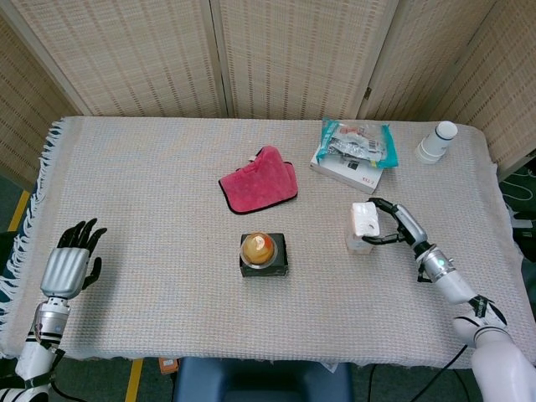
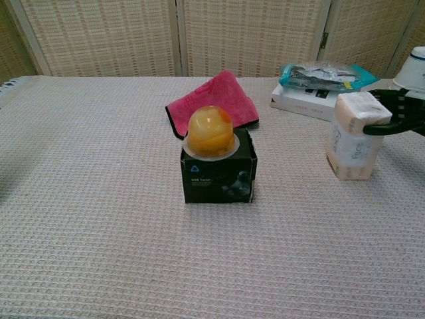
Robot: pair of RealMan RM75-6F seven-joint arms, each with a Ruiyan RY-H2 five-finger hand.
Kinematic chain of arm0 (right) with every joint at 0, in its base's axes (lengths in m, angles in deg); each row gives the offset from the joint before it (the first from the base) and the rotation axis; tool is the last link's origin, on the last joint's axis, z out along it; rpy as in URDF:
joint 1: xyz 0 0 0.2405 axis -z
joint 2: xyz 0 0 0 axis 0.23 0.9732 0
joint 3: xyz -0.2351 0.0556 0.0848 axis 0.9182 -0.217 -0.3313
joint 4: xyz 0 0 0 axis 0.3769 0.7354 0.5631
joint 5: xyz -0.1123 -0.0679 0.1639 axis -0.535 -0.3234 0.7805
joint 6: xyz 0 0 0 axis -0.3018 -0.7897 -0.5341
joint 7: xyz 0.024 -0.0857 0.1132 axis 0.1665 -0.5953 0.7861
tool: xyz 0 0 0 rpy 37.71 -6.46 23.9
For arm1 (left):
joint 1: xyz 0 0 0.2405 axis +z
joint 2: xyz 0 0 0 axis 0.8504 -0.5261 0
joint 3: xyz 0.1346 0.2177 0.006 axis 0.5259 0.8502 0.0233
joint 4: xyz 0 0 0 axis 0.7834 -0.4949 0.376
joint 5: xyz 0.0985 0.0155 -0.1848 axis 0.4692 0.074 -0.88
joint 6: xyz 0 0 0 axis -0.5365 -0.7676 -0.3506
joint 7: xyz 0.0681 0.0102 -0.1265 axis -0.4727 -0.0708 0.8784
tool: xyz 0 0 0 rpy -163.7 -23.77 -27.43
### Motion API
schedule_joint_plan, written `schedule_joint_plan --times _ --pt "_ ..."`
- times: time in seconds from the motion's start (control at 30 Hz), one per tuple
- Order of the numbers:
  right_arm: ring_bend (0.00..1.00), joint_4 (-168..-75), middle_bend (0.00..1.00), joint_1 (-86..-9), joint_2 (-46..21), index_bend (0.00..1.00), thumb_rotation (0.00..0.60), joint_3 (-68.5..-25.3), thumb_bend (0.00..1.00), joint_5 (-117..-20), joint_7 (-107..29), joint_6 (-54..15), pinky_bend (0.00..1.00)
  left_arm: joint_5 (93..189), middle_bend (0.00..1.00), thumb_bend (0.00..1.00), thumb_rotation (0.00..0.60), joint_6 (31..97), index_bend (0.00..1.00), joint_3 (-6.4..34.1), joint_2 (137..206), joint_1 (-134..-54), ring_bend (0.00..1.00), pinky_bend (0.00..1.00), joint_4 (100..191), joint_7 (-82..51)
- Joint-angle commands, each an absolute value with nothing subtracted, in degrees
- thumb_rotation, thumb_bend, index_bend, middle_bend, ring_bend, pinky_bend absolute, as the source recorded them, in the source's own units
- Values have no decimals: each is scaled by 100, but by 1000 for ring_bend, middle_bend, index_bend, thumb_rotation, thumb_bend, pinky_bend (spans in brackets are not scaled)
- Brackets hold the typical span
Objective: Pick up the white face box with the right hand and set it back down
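both hands, left hand point(image 1: 64, 268) and right hand point(image 1: 404, 224), have silver backs, black fingers point(image 1: 84, 231) and white forearms.
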State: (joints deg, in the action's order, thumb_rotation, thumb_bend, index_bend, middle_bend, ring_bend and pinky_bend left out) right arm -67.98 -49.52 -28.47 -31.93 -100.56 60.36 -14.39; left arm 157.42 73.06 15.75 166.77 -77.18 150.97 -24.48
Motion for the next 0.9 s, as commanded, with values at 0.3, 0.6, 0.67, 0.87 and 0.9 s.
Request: schedule_joint_plan --times 0.3,0.6,0.67,0.87,0.9 --pt "133 -7492 334 -5127 -2489 188 600 -3186 227 -9944 5397 -1062 0 15761 0 552 600 7302 157 1596 16680 -7719 0 109 15108 -2475" --pt "24 -7906 165 -5167 -2237 101 600 -3194 112 -9881 5128 -1012 0 15752 0 552 600 7331 157 1577 16676 -7710 0 110 15108 -2464" --pt "6 -8041 128 -5161 -2129 78 600 -3188 108 -9882 5065 -1042 0 15760 0 553 600 7330 157 1582 16672 -7710 0 110 15115 -2464" --pt "0 -8943 15 -5046 -1455 0 600 -3316 90 -9758 4483 -1391 0 15757 0 552 600 7316 157 1592 16667 -7711 0 110 15150 -2499" --pt "0 -9175 6 -4998 -1300 0 600 -3396 89 -9670 4179 -1473 0 15760 0 552 600 7318 157 1594 16664 -7711 0 109 15160 -2500"
